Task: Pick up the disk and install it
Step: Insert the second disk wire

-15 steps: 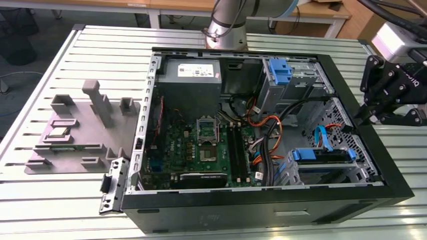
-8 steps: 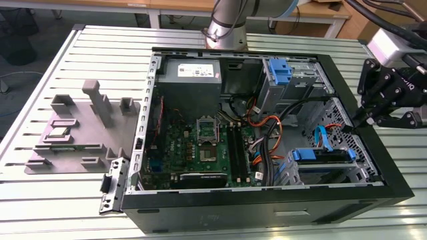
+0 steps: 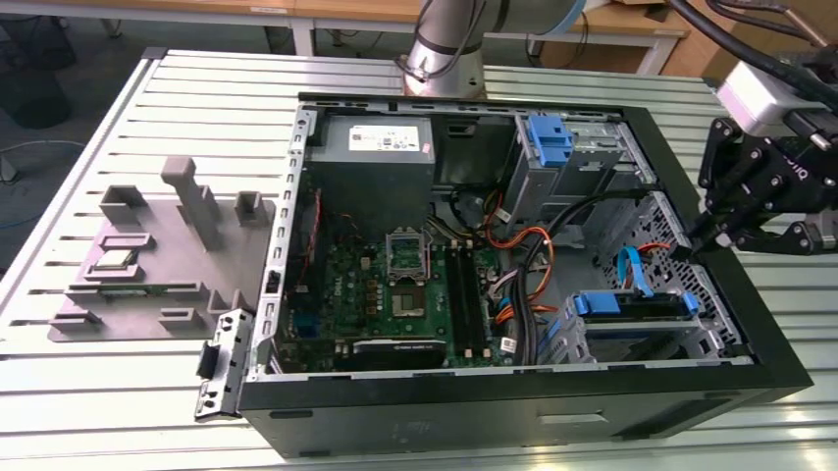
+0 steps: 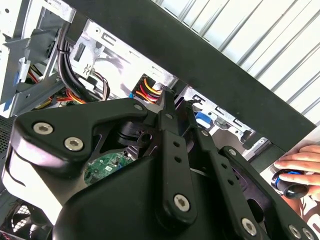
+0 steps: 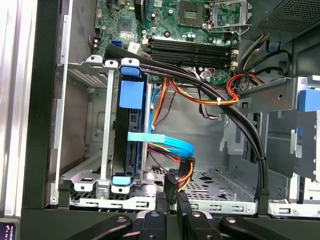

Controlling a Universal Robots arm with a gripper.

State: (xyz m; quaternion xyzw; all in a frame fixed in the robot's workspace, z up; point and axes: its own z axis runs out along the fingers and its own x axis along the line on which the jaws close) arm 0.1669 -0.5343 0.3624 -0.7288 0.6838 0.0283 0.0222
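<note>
Pincer (image 5: 171, 200) slightly open, empty, above the case's edge; disk (image 5: 131, 132) sits in its bay.

Power supply sticker (image 3: 373, 140): white, rows of dark print, on the grey box at the far end of the case in the exterior view; too small to read.
Wrist lettering (image 3: 802, 165): white characters on black, at the exterior view's right; not legible.
Board sticker (image 5: 134, 47): small white label by the memory slots in the first wrist view; print not legible.
Second board sticker (image 3: 503, 343): small white tag at the near edge of the green board in the exterior view; not legible.
Corner display (image 5: 7, 231): dark screen with faint reddish marks in the first wrist view; not legible.
Result: no readable text, number or sign.
</note>
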